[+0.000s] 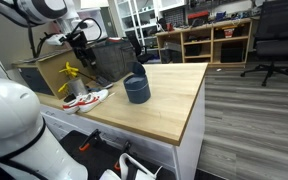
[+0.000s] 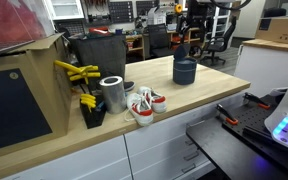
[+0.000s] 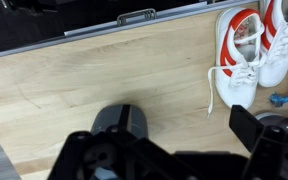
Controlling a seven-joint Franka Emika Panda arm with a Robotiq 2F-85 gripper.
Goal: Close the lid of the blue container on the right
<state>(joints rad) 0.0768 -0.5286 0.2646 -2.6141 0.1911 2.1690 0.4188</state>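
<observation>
A squat slate-blue cylindrical container (image 1: 136,93) sat on the pale wooden tabletop (image 1: 174,108), its round flat lid (image 1: 138,71) tipped up. The black gripper (image 3: 182,122) hung with jaws spread, empty

No lettering, label, brand mark or number can be read in any view. The pair of white-and-red lace-up shoes (image 3: 246,50) by the edge of the light wooden counter (image 3: 84,80) shows no legible print, and the background shelving (image 1: 209,40) (image 2: 114,12) in both exterior views is too small and blurred to make out.

container (image 1: 136,92) on table (image 1: 174,105) | shoes (image 1: 87,99) well apart from it | lid (image 1: 138,71) seemingly tilted on container
</observation>
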